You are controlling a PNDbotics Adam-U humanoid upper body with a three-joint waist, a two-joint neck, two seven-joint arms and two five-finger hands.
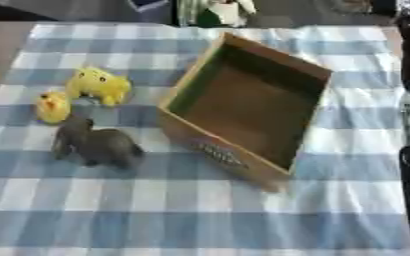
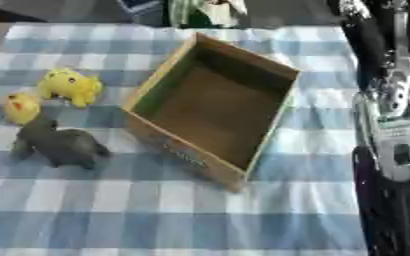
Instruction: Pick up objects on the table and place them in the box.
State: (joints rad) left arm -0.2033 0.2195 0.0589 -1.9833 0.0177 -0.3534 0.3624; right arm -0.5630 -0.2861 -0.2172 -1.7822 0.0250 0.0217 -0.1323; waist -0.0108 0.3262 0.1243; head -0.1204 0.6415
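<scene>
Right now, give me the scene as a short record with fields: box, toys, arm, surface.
box: wooden box, open top, nothing inside, set askew at centre
toys: three, all left of the box on the cloth, none in it
yellow toy: farthest back
small yellow toy: to its front left
grey toy: nearest, in front of both
right arm: along right edge; its hand cannot be made out
left hand: not in view
surface: blue checked cloth

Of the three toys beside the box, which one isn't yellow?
The dark grey animal toy, the one nearest the camera. The other two, the larger yellow toy and the smaller yellow toy, lie behind it, left of the wooden box.
</scene>
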